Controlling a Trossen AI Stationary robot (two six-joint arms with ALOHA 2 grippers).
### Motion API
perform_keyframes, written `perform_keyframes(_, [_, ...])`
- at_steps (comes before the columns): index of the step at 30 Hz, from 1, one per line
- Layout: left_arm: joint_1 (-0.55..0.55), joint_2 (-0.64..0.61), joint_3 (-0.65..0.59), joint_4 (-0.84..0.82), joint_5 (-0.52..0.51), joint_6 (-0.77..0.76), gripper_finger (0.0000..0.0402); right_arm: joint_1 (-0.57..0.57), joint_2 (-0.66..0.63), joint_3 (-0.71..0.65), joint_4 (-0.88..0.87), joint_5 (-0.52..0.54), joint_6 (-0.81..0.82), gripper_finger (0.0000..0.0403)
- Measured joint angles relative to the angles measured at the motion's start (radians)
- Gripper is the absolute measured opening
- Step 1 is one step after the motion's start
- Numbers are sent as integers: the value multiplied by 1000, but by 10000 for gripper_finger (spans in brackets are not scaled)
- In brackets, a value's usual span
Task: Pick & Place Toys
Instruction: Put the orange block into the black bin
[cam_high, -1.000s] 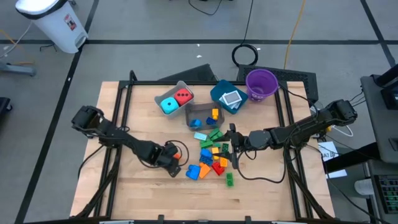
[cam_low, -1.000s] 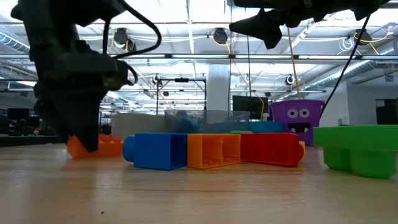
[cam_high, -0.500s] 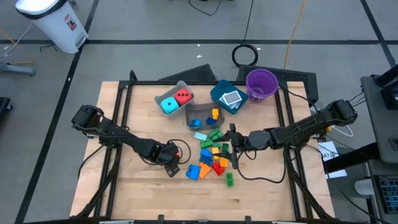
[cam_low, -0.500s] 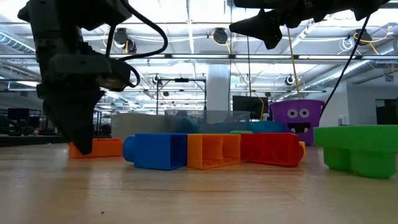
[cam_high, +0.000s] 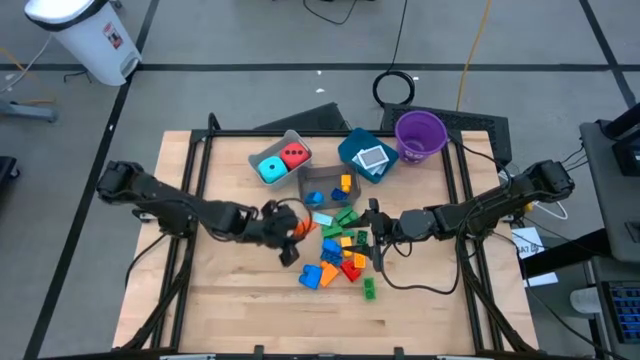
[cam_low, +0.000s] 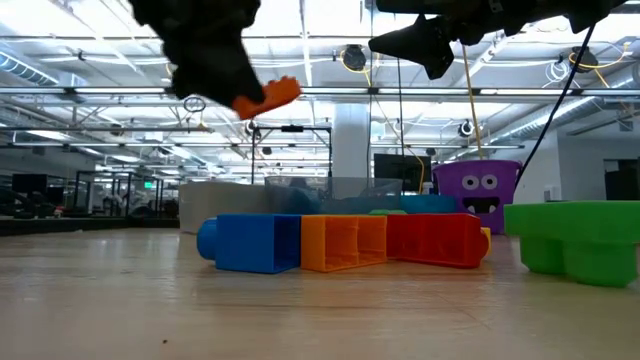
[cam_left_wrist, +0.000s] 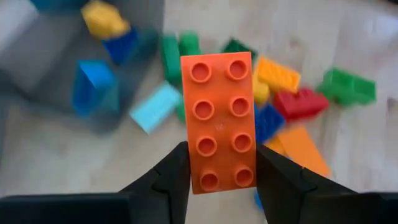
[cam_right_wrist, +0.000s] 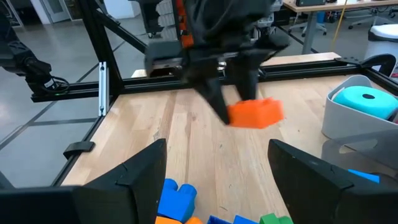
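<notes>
My left gripper (cam_high: 292, 231) hangs above the table just left of the brick pile (cam_high: 340, 255), shut on an orange two-by-four brick (cam_left_wrist: 219, 121). That brick also shows in the low view (cam_low: 268, 97) and the right wrist view (cam_right_wrist: 255, 114). The pile holds red, blue, green, yellow and orange bricks lying on the wood. My right gripper (cam_right_wrist: 214, 171) stands open above the pile's right side (cam_high: 374, 236), with nothing between its fingers. My left gripper pinches the orange brick's two long sides (cam_left_wrist: 188, 171) between its two fingers, at the end nearest the wrist. The fingers lie along the brick and slant downward toward the pile. The brick sticks out past the fingertips, studs toward the wrist camera, lifted clear and slightly tilted.
A grey bin (cam_high: 262, 150) with a cyan and a red cube, a dark bin (cam_high: 322, 183) with a few bricks, a teal bin (cam_high: 352, 148) with cards and a purple cup (cam_high: 420, 133) stand at the back. A lone green brick (cam_high: 368, 289) lies nearer the front.
My left gripper has risen from the table with the orange brick and gone toward the far right, nearer the pile and bins, rolling its wrist on the way. The brick, which lay on the wood, now hangs clear.
</notes>
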Motion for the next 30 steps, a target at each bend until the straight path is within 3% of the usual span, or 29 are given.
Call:
perform_keyframes(6, [109, 2, 14, 120, -2, 132, 156, 0, 0, 0, 0, 0, 0, 251])
perform_keyframes(18, [344, 93, 14, 127, 83, 182, 158, 0, 0, 0, -20, 0, -4, 251])
perform_keyframes(25, [399, 151, 14, 161, 89, 229, 162, 0, 0, 1, -24, 0, -4, 251])
perform_keyframes(30, [415, 151, 14, 157, 89, 228, 201, 0, 0, 1, -24, 0, -4, 251])
